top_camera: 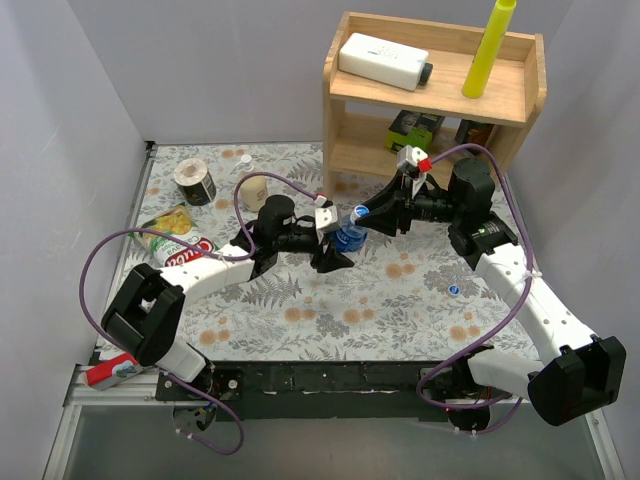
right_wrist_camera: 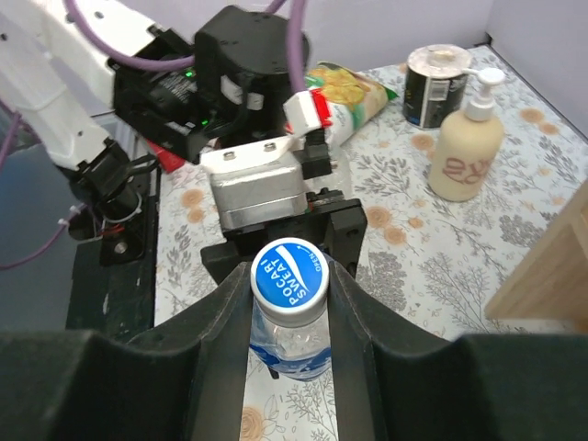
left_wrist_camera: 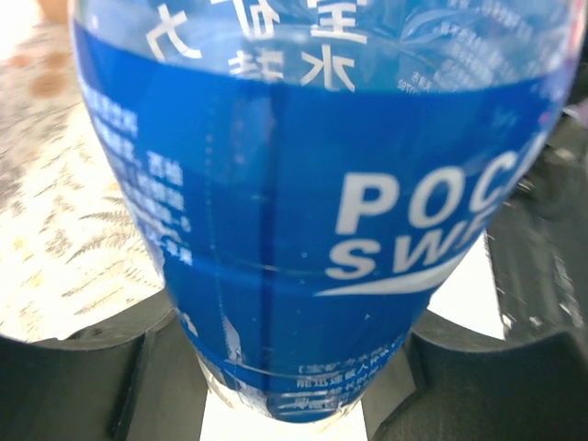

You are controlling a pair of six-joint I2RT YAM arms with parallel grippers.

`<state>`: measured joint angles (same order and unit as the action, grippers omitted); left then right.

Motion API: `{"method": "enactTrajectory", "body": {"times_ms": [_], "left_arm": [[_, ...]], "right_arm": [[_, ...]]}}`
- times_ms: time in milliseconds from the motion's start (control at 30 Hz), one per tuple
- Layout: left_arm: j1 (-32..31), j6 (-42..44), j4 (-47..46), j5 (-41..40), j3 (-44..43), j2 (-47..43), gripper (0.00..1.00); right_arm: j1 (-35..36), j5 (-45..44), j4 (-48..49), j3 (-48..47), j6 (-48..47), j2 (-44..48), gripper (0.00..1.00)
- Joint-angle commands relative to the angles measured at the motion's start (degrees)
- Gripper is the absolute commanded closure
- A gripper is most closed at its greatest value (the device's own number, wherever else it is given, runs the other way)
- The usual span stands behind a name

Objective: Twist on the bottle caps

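Observation:
A clear bottle with a blue label (top_camera: 348, 238) is held in the air over mid-table. My left gripper (top_camera: 333, 250) is shut on its lower body; in the left wrist view the label (left_wrist_camera: 303, 230) fills the frame between the black fingers (left_wrist_camera: 83, 386). A blue bottle cap (right_wrist_camera: 289, 276) sits on the bottle's neck (right_wrist_camera: 292, 344). My right gripper (right_wrist_camera: 289, 287) is shut on this cap, one finger on each side; it also shows in the top view (top_camera: 364, 217). A second blue cap (top_camera: 454, 291) lies on the table to the right. I cannot make out the plain bottle.
A cream pump bottle (top_camera: 254, 190) and a dark roll (top_camera: 195, 180) stand at the back left. A snack bag (top_camera: 165, 222) and a red-labelled item (top_camera: 188, 248) lie at the left. A wooden shelf (top_camera: 430, 100) stands at the back right. A carton (top_camera: 110, 372) lies at the near left edge.

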<state>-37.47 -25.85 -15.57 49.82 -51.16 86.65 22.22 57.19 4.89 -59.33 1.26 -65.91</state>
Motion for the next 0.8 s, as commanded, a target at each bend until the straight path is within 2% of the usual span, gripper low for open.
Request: {"method": "enactTrajectory", "body": {"times_ms": [0, 67, 233, 433, 600, 767], "left_arm": [[-0.7, -5.0, -12.1, -11.7, 0.9, -2.5, 1.00], [-1.3, -4.7, -12.8, -15.1, 1.4, -2.8, 1.00], [-3.7, -3.2, -14.7, -23.4, 2.6, -3.7, 1.00], [-5.6, -3.9, -14.9, -23.2, 4.0, -4.5, 1.00], [-7.4, -2.6, -15.6, -28.6, 5.0, -5.4, 1.00], [-7.9, -4.6, -14.9, -29.0, 5.6, -5.8, 1.00]], "right_arm": [[0.2, -5.9, -8.3, 1.1, -0.6, -0.2, 0.94], [0.3, -9.2, -10.0, 1.2, -0.8, 0.3, 0.99], [0.2, -12.4, -11.7, 0.9, -0.7, 0.5, 0.99], [0.3, -12.6, -11.6, 1.1, -0.6, 0.1, 0.99], [0.2, -13.6, -12.0, 1.1, -0.6, 0.3, 0.99], [0.2, -13.5, -11.7, 1.1, -0.6, 0.0, 0.99]]}}
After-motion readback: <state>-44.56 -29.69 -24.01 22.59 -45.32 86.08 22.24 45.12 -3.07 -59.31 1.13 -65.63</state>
